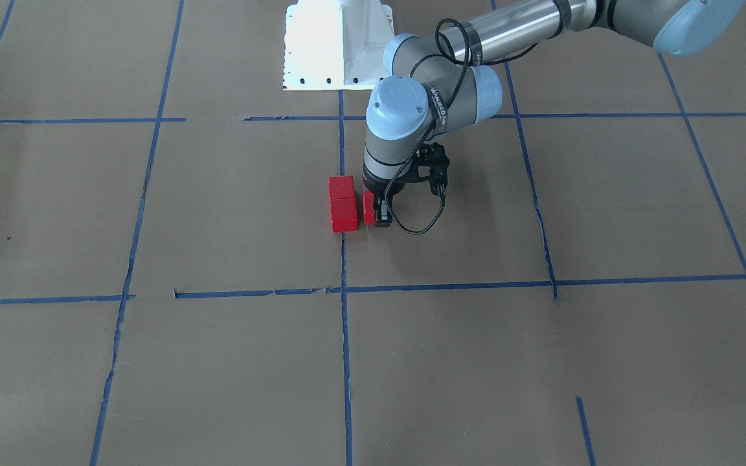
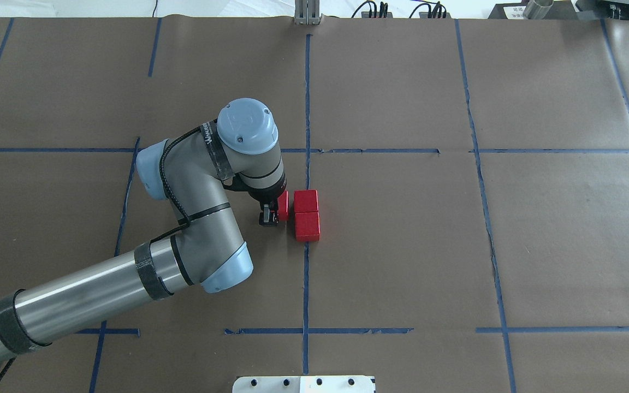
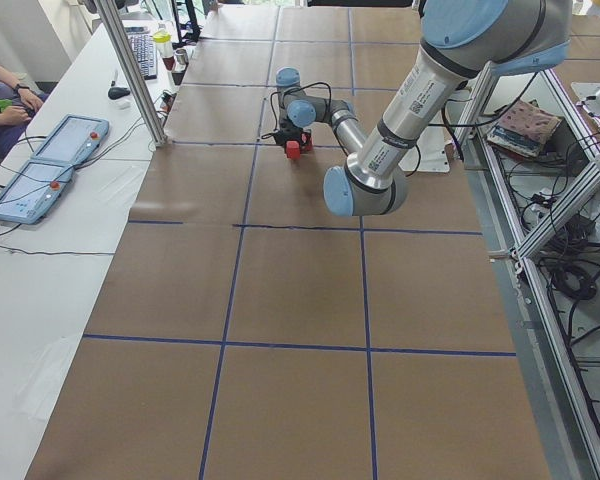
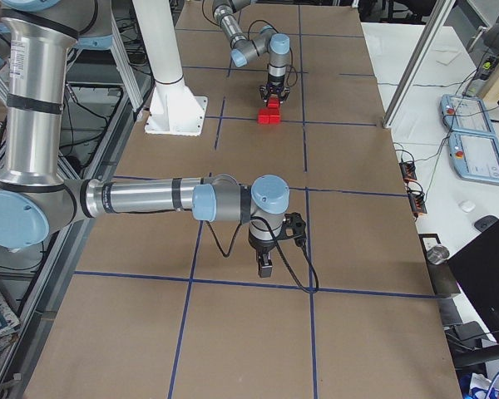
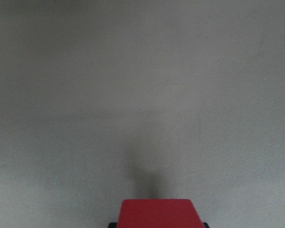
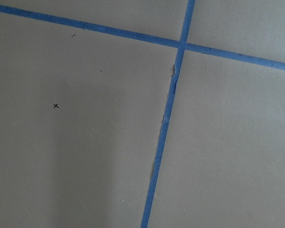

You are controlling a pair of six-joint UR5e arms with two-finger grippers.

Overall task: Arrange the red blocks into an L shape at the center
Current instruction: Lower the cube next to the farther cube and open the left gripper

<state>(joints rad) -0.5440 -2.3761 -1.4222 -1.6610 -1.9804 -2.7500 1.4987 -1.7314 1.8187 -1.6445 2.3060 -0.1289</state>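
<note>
One small glossy red cube (image 2: 284, 204) is half hidden beneath the left gripper (image 2: 275, 213); in the left wrist view it is cut off by the lower edge. The right gripper (image 4: 264, 266) is seen only from the side, its jaws too small to be judged.

- We read "WANJEED", or something close, in white letters on the black strap (image 1: 439, 98) around the left arm (image 1: 391, 152).
- We see a small "x" mark (image 6: 56, 106) on the counter (image 6: 85, 166).

Silver tubes (image 2: 85, 305), pale-blue joint caps (image 2: 246, 125), black cable (image 2: 175, 191)
</note>
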